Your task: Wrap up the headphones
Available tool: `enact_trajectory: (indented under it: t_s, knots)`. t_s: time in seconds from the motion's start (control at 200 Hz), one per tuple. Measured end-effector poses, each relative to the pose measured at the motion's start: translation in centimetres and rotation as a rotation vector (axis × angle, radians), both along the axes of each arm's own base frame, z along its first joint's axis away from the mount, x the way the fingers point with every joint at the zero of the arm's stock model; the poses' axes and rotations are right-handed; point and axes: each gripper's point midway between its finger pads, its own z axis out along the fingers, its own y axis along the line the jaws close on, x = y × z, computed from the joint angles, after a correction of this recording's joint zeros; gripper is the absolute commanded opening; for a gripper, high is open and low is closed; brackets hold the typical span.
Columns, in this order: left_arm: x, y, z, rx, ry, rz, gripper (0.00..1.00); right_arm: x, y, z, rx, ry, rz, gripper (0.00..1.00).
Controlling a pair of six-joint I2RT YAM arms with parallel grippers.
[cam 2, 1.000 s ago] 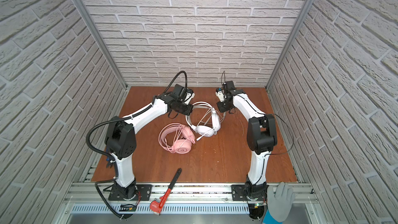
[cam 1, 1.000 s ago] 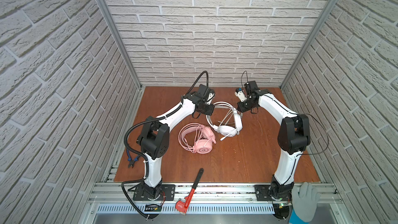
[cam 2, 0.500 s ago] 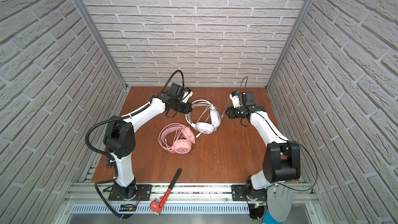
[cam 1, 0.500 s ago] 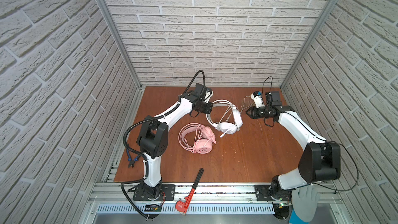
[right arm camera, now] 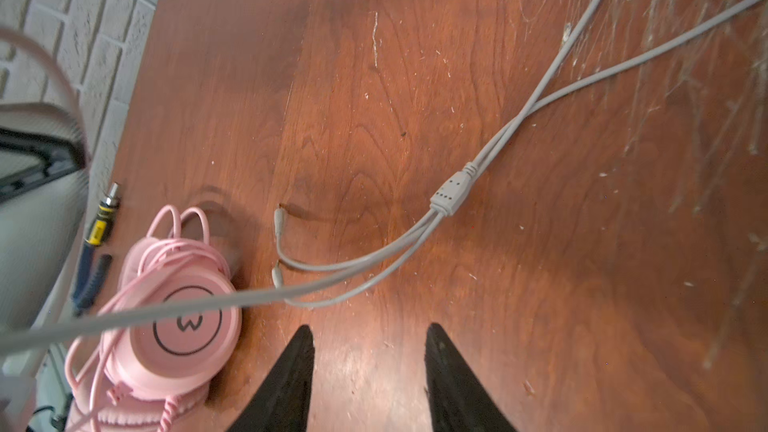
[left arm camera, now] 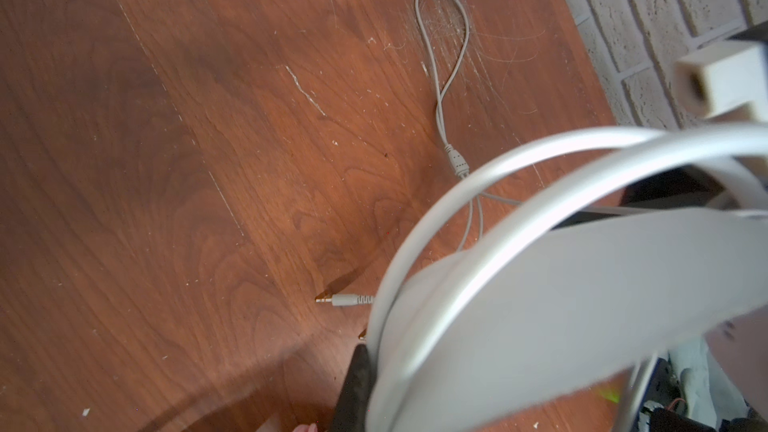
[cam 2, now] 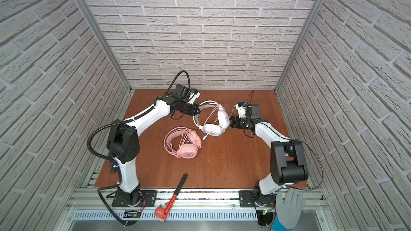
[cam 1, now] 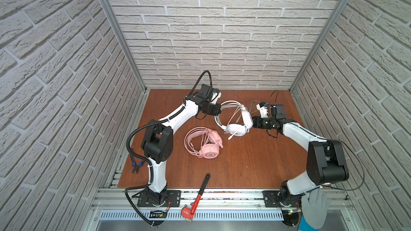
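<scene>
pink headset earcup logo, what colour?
Black ring and mark, on the earcup of the pink headset; clearest in the right wrist view.

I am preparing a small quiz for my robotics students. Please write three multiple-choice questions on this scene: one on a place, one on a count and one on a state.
1. Where does the red pipe wrench lie?
A. in the middle, far from every edge
B. in the far right corner
C. across the front edge of the table, partly over the metal rail

2. How many headsets are in view?
A. one
B. two
C. three

3. How does the right gripper stand?
A. open, nothing between its jaws
B. shut on the pipe wrench
C. shut, empty

Answers:
1 C: both top views show it crossing the front edge.
2 B: there is a pink headset and a white headset.
3 A: in the right wrist view its jaws stand apart over bare table.
</scene>
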Motion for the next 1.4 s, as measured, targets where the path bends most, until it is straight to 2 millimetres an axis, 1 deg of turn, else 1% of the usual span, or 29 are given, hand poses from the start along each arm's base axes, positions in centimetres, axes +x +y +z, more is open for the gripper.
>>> enact_trajectory:
  t_s: [0.085,0.155,0.255,0.41,0.46,0.53,0.61,0.695,0.825,0.9,1.01,1.085,1.145,1.195,1.265,1.335,1.395]
  knots:
    - [0.1,-0.2,0.4,-0.011,-0.005,0.001,0.0,-0.5,0.5,-1.6,0.072,0.052,-0.053,0.5]
    - [0.1,-0.2,0.6,-0.016,-0.004,0.003,0.0,-0.6,1.0,-2.3,0.127,0.077,-0.083,0.52]
    - [0.1,-0.3,0.6,-0.018,0.0,0.004,0.0,-0.1,1.9,-2.4,0.198,0.078,-0.122,0.56]
    - [0.1,-0.3,0.6,-0.019,0.001,0.005,0.0,1.2,3.9,-2.4,0.282,0.065,-0.149,0.56]
    - [0.1,-0.3,0.6,-0.02,0.002,0.006,0.0,1.3,4.6,-2.7,0.296,0.073,-0.15,0.52]
    - [0.1,-0.3,0.6,-0.021,0.003,0.007,0.0,1.4,5.4,-3.3,0.305,0.093,-0.153,0.45]
    - [0.1,-0.3,0.6,-0.021,0.004,0.009,0.0,1.4,5.8,-4.2,0.308,0.126,-0.168,0.33]
    - [0.1,-0.2,0.6,-0.02,0.003,0.011,0.0,1.1,6.0,-4.7,0.307,0.144,-0.173,0.22]
    - [0.3,0.2,1.1,-0.028,-0.001,0.03,0.0,0.8,5.7,-4.5,0.275,0.139,-0.16,0.12]
    - [0.7,0.8,1.9,-0.041,-0.004,0.055,0.0,0.4,5.3,-4.0,0.235,0.144,-0.141,0.1]
    - [1.5,2.4,3.2,-0.067,-0.014,0.108,0.0,0.1,3.8,-1.8,0.152,0.108,-0.121,0.09]
    - [2.0,3.7,4.1,-0.094,-0.02,0.151,0.0,0.0,1.5,-0.2,0.093,0.074,-0.14,0.08]
    - [2.3,4.7,4.8,-0.117,-0.022,0.184,0.0,-0.3,-0.5,0.4,0.05,0.063,-0.167,0.08]
    - [2.6,5.5,5.3,-0.134,-0.026,0.21,0.0,-0.5,-2.5,0.5,0.011,0.066,-0.202,0.08]
    - [2.9,6.5,5.7,-0.145,-0.024,0.243,0.0,-1.2,-5.0,0.0,-0.044,0.091,-0.248,0.08]
    - [3.1,7.3,5.6,-0.145,-0.018,0.268,0.0,-1.9,-7.2,-0.6,-0.092,0.117,-0.283,0.07]
    - [3.1,7.8,5.0,-0.137,-0.005,0.288,0.0,-2.5,-8.8,-0.9,-0.131,0.137,-0.312,0.07]
